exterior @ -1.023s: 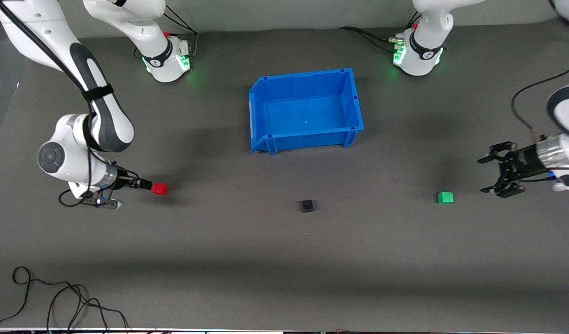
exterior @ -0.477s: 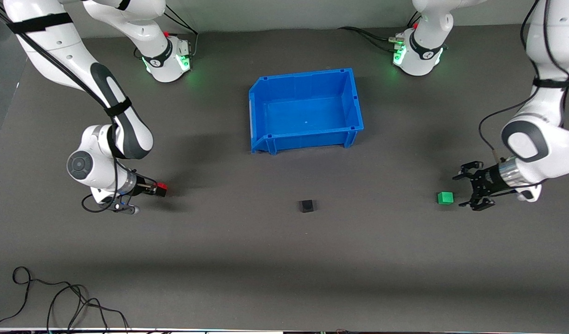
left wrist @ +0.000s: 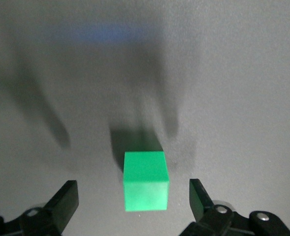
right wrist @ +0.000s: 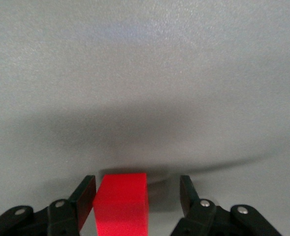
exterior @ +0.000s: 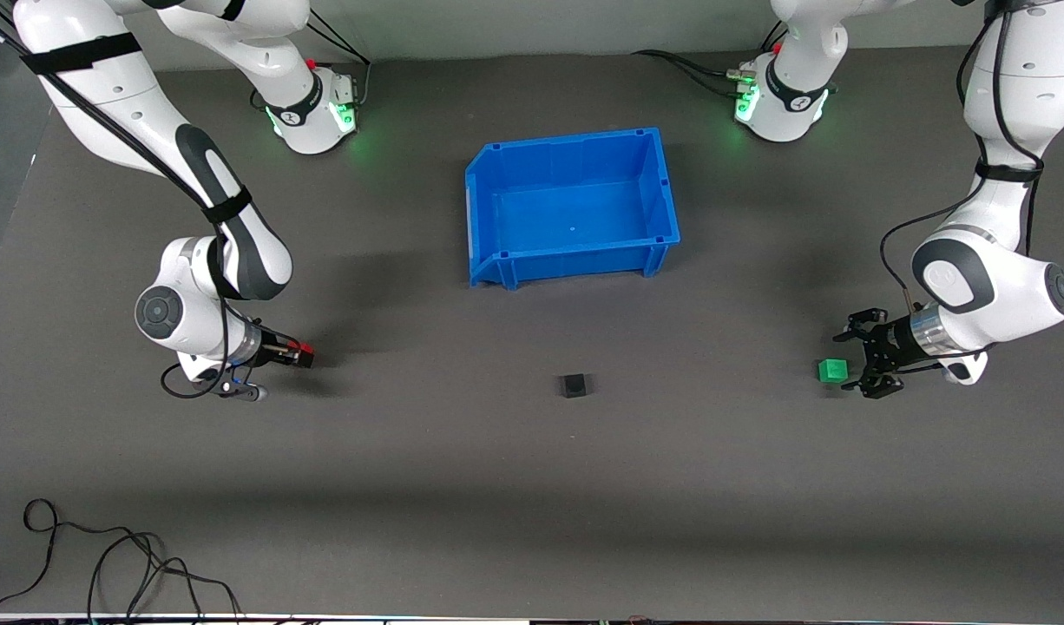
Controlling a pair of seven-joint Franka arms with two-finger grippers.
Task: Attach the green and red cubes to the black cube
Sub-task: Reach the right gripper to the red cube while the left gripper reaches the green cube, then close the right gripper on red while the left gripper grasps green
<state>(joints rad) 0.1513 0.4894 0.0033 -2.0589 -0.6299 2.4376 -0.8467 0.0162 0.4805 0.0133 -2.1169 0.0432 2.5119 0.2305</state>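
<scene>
Two cubes still to be joined to the black cube (exterior: 573, 384), none attached yet. Black cube alone mid-table, nearer the front camera than the blue bin (exterior: 662, 187), well apart from both coloured cubes. Red cube (exterior: 305, 352) toward the right arm's end of the table, sitting between the spread fingers of the right gripper (right wrist: 137, 195); one finger (right wrist: 83, 193) touching or just beside the cube, the other clear of it, so not clamped. Green cube (exterior: 832, 370) toward the left arm's end, resting on the table; left gripper (left wrist: 133, 199) low around it, wide open, cube centred in the gap with neither finger (left wrist: 66, 199) in contact. Both grasps apparently pending; carrying and pressing each cube against the black one all left to do.
</scene>
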